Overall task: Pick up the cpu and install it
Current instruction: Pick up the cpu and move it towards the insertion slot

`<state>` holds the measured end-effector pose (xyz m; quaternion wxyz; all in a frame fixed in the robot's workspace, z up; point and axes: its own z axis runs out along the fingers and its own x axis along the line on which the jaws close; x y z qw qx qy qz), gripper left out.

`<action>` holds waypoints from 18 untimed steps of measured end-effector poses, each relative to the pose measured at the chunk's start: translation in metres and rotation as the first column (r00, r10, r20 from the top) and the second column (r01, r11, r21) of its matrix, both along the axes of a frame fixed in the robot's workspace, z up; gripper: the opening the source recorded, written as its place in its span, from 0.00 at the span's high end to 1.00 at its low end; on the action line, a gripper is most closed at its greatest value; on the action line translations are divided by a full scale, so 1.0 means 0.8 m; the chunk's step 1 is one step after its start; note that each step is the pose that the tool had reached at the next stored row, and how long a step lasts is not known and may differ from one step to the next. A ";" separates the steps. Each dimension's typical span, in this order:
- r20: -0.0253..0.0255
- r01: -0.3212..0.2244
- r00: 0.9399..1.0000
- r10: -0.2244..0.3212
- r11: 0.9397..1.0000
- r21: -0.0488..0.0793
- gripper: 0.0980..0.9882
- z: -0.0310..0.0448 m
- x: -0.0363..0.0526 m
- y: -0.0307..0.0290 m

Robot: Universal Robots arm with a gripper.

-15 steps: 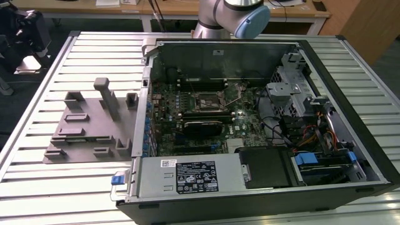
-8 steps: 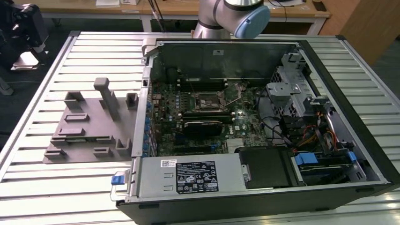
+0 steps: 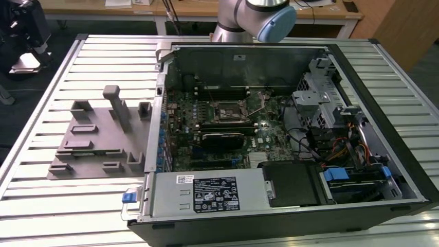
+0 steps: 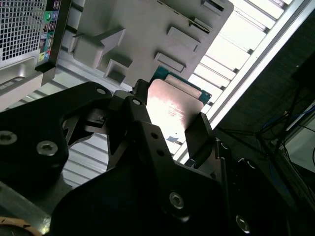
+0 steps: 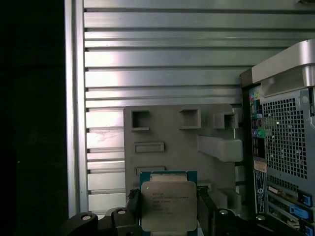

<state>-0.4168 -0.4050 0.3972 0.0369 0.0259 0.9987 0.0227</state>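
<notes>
First wrist view, closest in: the gripper (image 5: 167,196) is clamped on the cpu (image 5: 169,205), one dark finger (image 5: 204,209) against each of two opposite edges, silver top facing the camera and green board edging it. The second wrist view shows the same grip on the chip (image 4: 170,105) at a slant.

So the pick-up looks done, and the carry to the computer case (image 5: 285,123) is the step in hand. The cpu is outside the case, off its ported rear face, and appears to hang clear of the grey holder plate (image 5: 167,128). That plate lies flat on the slatted table (image 5: 162,59), just beside the case wall.

Inside the case, in the exterior view, the motherboard (image 3: 213,128) carries the socket (image 3: 223,110) near its middle. Seating will likely call for the chip held level and squared to that socket, with its corners matched. Whether the socket is open, I cannot tell.

Count: one cpu, one gripper with two fingers, one holder plate (image 3: 89,149) with several pockets, one case (image 3: 240,62), one motherboard, one arm (image 3: 254,20) beyond the case's far wall.
</notes>
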 end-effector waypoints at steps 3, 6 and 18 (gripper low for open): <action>0.000 0.000 1.000 0.000 1.000 0.000 0.50 0.0003 0.000 0.0001; 0.000 0.000 1.000 0.000 1.000 0.000 0.50 0.0001 0.004 0.0000; 0.000 0.000 1.000 0.000 1.000 0.000 0.50 0.0001 0.032 0.0000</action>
